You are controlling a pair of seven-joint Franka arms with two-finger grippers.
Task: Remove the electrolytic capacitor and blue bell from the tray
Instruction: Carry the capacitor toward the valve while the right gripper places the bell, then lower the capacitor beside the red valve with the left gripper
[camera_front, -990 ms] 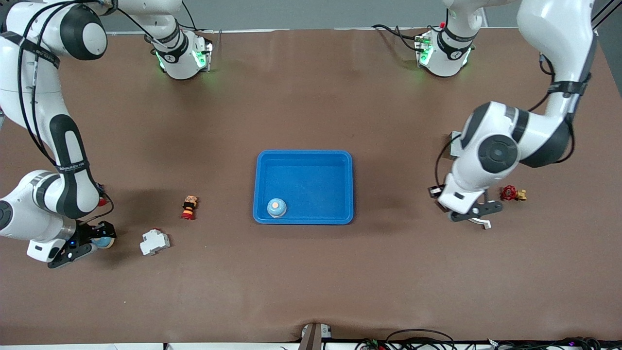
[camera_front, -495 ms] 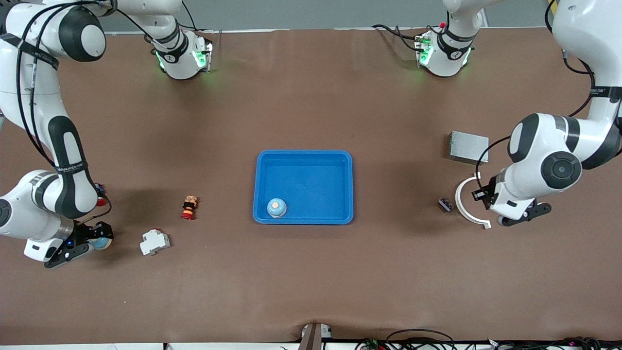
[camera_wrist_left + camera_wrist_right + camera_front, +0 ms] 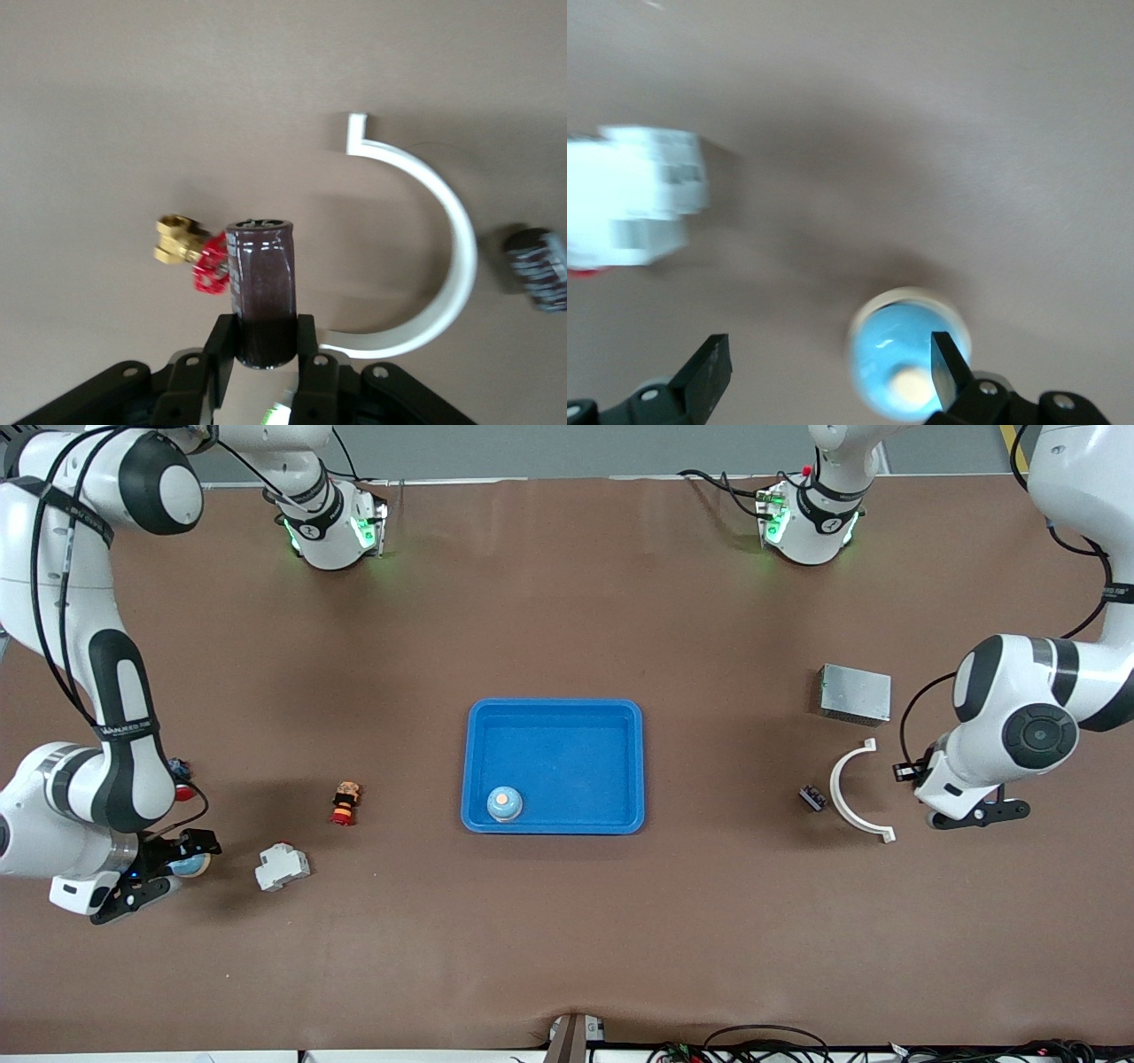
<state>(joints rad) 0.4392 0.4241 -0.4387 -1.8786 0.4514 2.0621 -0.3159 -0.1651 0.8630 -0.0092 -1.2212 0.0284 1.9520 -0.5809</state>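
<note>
Right claw sits low at the right arm's end of the worktop, nearest the front camera. In the right wrist view its fingers are spread wide, with a pale blue bell between them and close against one finger; contact cannot be confirmed, as that view is blurred. Nothing gripped.

Just beside that bell, toward the tray, lies a white breaker block. Slightly farther from the camera stands a small red and black button part.

Left claw is at the left arm's end of the worktop, closed on a dark capacitor, which stands out from between the two fingers. Under it in the left wrist view are a red-wheeled brass valve and a white curved bracket. A small dark part lies just beside the bracket on the tray side.

Mid-worktop: blue tray, holding a second blue bell in the corner nearest the camera, toward the right arm's end.

Farther off than the bracket: a grey metal box.
</note>
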